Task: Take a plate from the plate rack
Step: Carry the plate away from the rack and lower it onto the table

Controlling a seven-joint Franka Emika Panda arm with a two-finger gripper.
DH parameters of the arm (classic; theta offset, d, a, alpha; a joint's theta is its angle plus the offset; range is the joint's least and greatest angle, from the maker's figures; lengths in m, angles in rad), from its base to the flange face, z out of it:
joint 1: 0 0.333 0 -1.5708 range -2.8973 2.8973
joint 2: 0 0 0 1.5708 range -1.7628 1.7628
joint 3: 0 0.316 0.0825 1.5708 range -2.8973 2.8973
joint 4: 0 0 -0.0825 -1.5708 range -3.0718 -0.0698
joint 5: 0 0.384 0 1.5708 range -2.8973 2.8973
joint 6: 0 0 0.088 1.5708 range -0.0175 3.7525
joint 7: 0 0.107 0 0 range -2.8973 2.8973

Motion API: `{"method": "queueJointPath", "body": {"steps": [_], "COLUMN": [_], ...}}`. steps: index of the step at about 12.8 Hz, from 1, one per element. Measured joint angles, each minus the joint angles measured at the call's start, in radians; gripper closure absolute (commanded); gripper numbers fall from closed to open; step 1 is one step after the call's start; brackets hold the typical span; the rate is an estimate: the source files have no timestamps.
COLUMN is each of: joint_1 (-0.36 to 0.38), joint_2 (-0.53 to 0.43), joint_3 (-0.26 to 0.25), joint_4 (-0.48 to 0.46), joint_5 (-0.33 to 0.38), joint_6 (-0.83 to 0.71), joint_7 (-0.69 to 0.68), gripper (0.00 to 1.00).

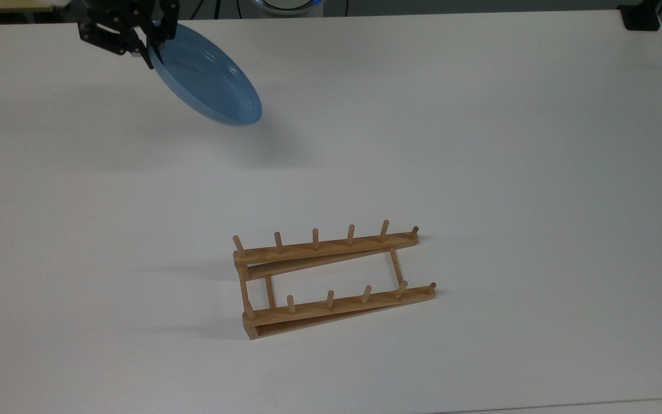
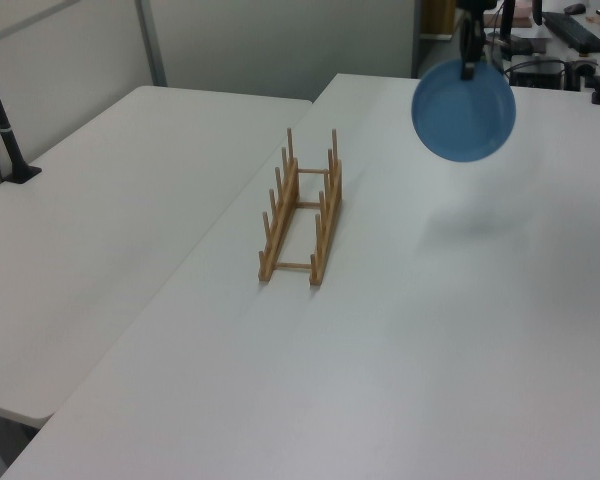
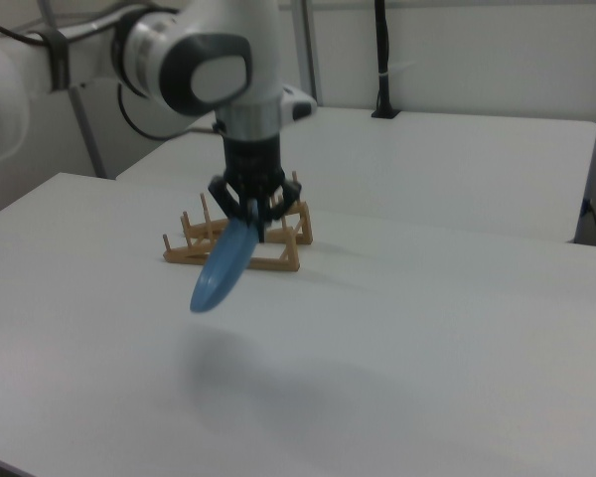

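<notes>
Your tool is clamped on the plate's rim, holding it tilted in the air near the bench's far edge, well apart from the rack. It looks stiff, light and glossy, so an edge pinch may slip; hold firmly.

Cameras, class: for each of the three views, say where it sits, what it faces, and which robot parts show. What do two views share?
Top view: high, angled down on the plate rack; gripper holding plate.
Left view: off one rack end, looking along its rails; gripper above plate.
Right view: low, facing the arm.
Left and right views share the rack and the hanging plate.
</notes>
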Motion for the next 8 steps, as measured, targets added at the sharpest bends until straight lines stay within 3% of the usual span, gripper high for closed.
{"method": "queueJointPath", "body": {"steps": [3, 8], "joint_1": [-0.019, -0.037], "joint_2": [0.039, 0.075], "joint_3": [0.0, 0.0], "joint_4": [-0.051, -0.195], "joint_5": [0.0, 0.0], "joint_6": [0.013, 0.219], "joint_7": [-0.018, -0.018], "gripper": [1.0, 1.0]}}
